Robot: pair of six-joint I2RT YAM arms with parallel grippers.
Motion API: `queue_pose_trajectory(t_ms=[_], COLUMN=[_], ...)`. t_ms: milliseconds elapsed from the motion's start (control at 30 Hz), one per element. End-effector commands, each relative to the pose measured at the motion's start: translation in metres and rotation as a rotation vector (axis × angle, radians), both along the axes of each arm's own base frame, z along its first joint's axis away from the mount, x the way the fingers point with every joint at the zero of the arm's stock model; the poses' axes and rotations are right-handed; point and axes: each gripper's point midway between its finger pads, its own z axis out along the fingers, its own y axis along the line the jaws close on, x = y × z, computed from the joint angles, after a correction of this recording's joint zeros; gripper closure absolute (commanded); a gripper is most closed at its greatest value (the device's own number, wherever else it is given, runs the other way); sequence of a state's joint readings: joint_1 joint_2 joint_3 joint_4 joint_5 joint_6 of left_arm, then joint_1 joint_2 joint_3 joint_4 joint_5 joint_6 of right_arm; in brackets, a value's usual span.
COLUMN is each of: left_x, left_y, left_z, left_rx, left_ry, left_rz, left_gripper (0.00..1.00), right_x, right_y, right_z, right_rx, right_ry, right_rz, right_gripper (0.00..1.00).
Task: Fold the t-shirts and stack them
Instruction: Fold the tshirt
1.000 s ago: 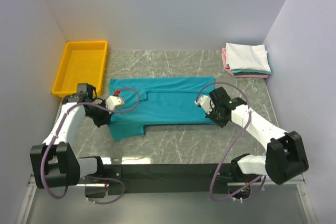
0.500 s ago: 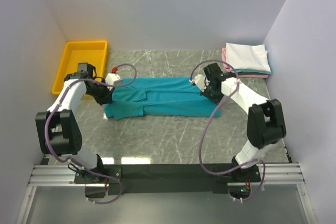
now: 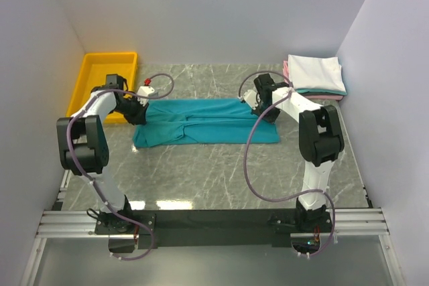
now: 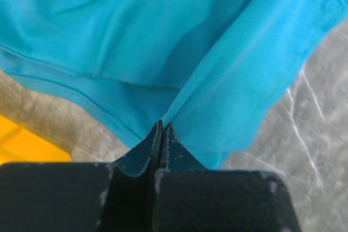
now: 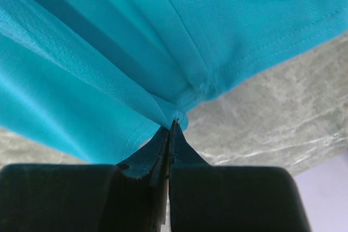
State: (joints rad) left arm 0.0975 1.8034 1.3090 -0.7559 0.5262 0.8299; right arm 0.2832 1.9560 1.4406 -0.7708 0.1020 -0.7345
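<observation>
**Teal tee pinched at both ends**

The teal t-shirt (image 3: 204, 122) lies in a long folded band on the marble bench (image 3: 221, 172), its left end just beside the yellow bin (image 3: 86, 75). From overhead, the left gripper (image 3: 137, 113) sits at the end nearest the bin and the right gripper (image 3: 266, 106) at the end farthest from it, though how the jaws stand is too small to read there. Each wrist view shows its jaws pressed together on a ridge of teal cloth. The overhead view shows the folded t-shirts (image 3: 315, 75), white on top, stacked well apart from the bin.
</observation>
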Motion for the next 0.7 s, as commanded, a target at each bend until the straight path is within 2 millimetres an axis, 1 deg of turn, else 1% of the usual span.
queue_pose_trajectory(t_ms=[0, 167, 233, 300, 433, 467, 500, 533, 567, 600, 633, 667], left_x=[0.031, 0.042, 0.045, 0.047, 0.049, 0.049, 0.050, 0.052, 0.053, 0.052, 0.050, 0.049], left_y=[0.002, -0.003, -0.005, -0.004, -0.003, -0.002, -0.002, -0.003, -0.003, -0.006, -0.013, -0.016], left_z=[0.010, 0.002, -0.001, -0.004, -0.008, -0.009, -0.008, -0.005, -0.002, 0.010, 0.018, 0.028], left_rx=[-0.002, 0.016, 0.028, 0.038, 0.047, 0.050, 0.051, 0.045, 0.036, 0.022, -0.017, -0.035], left_ry=[-0.067, -0.070, -0.068, -0.068, -0.064, -0.066, -0.067, -0.073, -0.078, -0.089, -0.098, -0.114], left_rz=[0.038, 0.039, 0.040, 0.045, 0.056, 0.058, 0.062, 0.067, 0.071, 0.060, 0.041, 0.039], left_gripper=[0.99, 0.99, 0.99, 0.99, 0.99, 0.99, 0.97, 0.87, 0.81, 0.72, 0.64, 0.60], right_x=[0.020, 0.026, 0.027, 0.030, 0.039, 0.040, 0.041, 0.042, 0.041, 0.041, 0.040, 0.039], right_y=[-0.008, -0.010, -0.016, -0.018, -0.016, -0.017, -0.016, -0.018, -0.019, -0.021, -0.020, -0.020], right_z=[0.008, 0.000, -0.001, -0.001, 0.007, 0.006, 0.006, 0.007, 0.004, 0.004, 0.008, 0.012], right_rx=[-0.038, -0.056, -0.078, -0.078, -0.070, -0.070, -0.075, -0.086, -0.095, -0.099, -0.095, -0.090], right_ry=[-0.056, -0.067, -0.077, -0.089, -0.125, -0.121, -0.120, -0.116, -0.105, -0.102, -0.100, -0.106], right_rz=[-0.016, -0.038, -0.051, -0.065, -0.079, -0.083, -0.084, -0.089, -0.092, -0.099, -0.108, -0.117], right_gripper=[1.00, 1.00, 1.00, 1.00, 1.00, 1.00, 0.99, 0.98, 0.94, 0.79, 0.71, 0.58])
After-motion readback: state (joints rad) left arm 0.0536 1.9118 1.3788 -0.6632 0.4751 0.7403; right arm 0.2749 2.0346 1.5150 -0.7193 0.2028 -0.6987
